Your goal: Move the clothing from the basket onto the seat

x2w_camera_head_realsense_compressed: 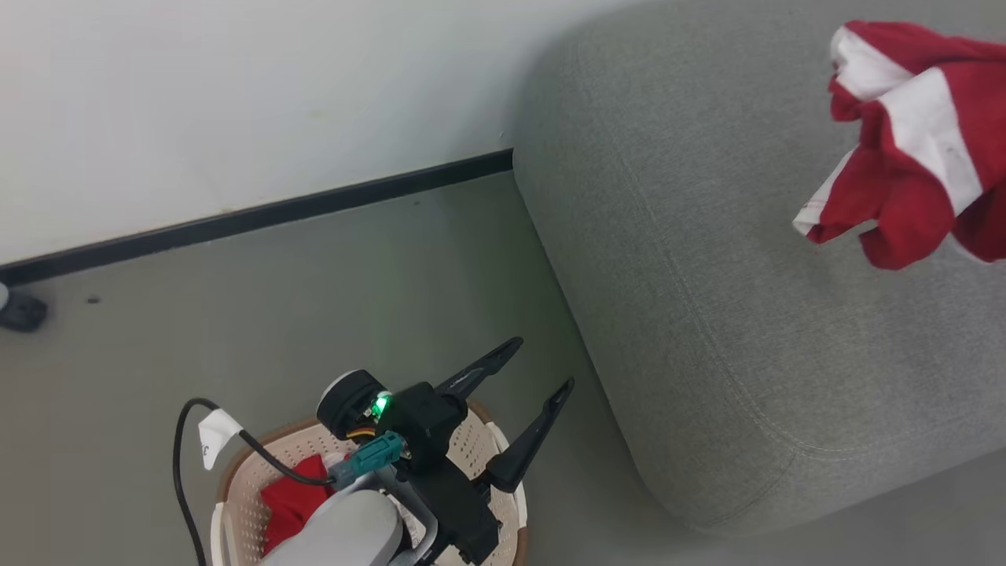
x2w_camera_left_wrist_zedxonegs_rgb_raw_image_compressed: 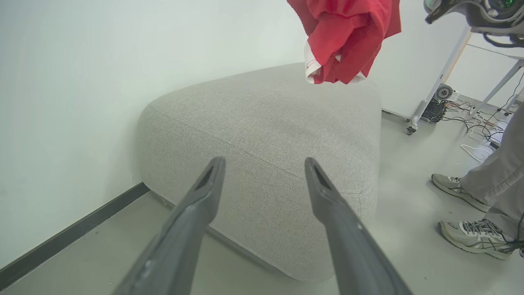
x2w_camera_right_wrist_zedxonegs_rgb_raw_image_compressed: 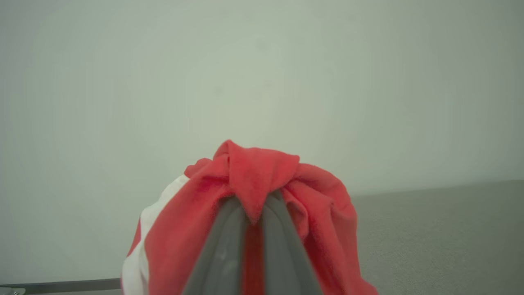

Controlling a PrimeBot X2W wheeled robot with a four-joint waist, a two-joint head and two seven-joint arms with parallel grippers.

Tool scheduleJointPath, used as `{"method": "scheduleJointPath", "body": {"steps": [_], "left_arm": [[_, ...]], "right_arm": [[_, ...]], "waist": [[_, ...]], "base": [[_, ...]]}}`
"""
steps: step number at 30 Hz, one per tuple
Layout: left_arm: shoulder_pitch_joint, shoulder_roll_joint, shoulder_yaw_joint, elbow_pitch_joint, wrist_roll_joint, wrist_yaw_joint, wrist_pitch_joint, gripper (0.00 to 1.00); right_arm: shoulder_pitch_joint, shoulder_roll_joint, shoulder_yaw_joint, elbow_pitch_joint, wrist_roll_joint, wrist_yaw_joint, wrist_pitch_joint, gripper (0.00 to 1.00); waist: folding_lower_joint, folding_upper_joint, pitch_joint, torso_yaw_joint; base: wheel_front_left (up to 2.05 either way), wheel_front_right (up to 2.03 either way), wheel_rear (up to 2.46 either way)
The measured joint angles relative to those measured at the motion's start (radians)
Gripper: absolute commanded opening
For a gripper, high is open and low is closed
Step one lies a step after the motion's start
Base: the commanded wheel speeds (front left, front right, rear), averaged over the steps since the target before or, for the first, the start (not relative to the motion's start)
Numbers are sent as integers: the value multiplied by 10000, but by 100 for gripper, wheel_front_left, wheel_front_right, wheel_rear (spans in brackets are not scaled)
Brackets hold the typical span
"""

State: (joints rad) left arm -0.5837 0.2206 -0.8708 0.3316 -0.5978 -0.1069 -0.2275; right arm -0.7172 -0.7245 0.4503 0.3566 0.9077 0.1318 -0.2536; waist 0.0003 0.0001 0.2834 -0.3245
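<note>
Beneath the wide-open left jaws, the basket (x2w_camera_head_realsense_compressed: 240,503) holds red clothing (x2w_camera_head_realsense_compressed: 291,495) yet to move. Farther off, the right jaws pinch a red-and-white garment (x2w_camera_head_realsense_compressed: 912,141) hanging above the seat (x2w_camera_head_realsense_compressed: 707,275), not yet released.

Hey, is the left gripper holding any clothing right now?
No, the left gripper stands with jaws spread wide and nothing between them, pointing at the seat.

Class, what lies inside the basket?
A red garment lies inside the basket. The left arm above it covers the rest of the inside, so more clothing cannot be ruled out.
</note>
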Motion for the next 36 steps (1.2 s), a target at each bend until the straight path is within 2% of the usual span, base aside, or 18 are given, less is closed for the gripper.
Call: {"method": "scheduleJointPath", "body": {"steps": [8, 13, 22, 26, 30, 36], "left_arm": [[-707, 192, 144, -364, 337, 15, 242, 100], [-1147, 309, 272, -594, 445, 104, 320, 100], [-1590, 441, 479, -800, 545, 192, 336, 100], [-1732, 548, 535, -828, 631, 194, 336, 100], [-1741, 606, 556, -769, 644, 201, 322, 100], [-1873, 652, 625, -635, 644, 201, 305, 100]], "right_arm": [[-1019, -608, -389, 1112, 330, 0, 0, 0], [-1754, -740, -556, 1507, 439, 0, -2, 0], [-2575, -740, -809, 2462, 412, 0, -4, 0], [-2642, -658, -685, 2899, 334, 0, -27, 0], [-2642, -290, -387, 3384, 253, 0, -29, 0], [-2628, -174, 10, 3891, 221, 0, -29, 0]], "waist": [[0, 0, 1242, 572], [0, 0, 1972, 891], [-1, 1, 3107, 1322], [-1, 1, 3613, 1485], [-1, 1, 4015, 1603], [-2, 0, 4257, 1652]], "base": [[0, 0, 0], [0, 0, 0], [0, 0, 0], [0, 0, 0], [0, 0, 0], [0, 0, 0]]}}
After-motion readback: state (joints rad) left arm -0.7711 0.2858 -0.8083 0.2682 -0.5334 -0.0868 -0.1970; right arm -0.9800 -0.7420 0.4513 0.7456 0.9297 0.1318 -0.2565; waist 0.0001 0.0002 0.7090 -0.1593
